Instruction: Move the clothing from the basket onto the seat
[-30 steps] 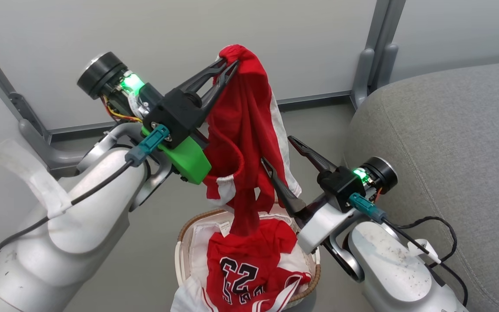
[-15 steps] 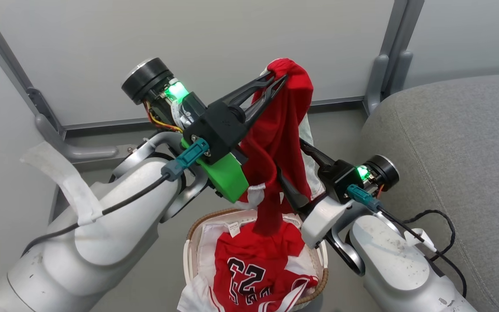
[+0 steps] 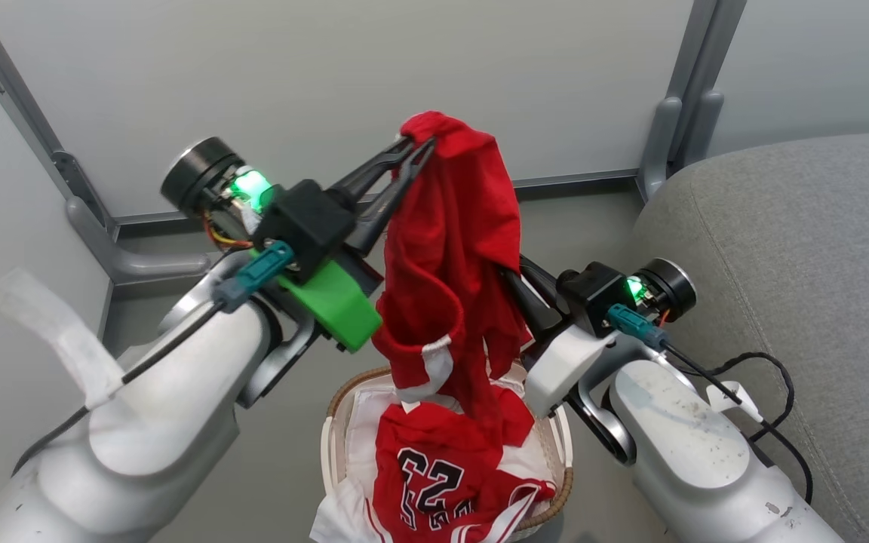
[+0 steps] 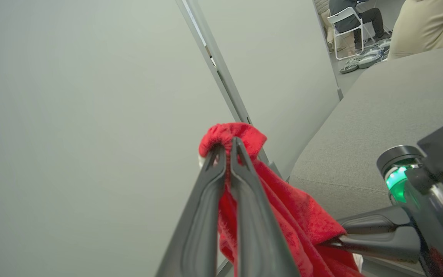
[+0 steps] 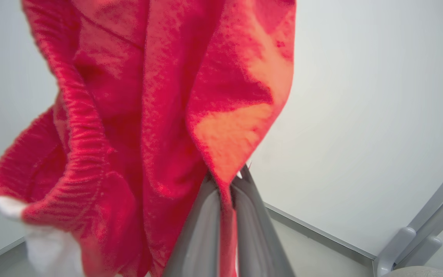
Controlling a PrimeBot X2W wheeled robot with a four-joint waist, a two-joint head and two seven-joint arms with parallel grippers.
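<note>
Shorts (image 3: 446,241) hang clamped in the left gripper (image 3: 417,145) and the right gripper (image 5: 230,180), its tips buried in cloth.

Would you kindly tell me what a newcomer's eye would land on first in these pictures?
The red shorts dangling mid-picture in the head view draw the eye, pinched at the top by the left gripper and lower down by the right gripper. Beneath them, the numbered red jersey lies in the basket, with the grey seat on the right.
</note>
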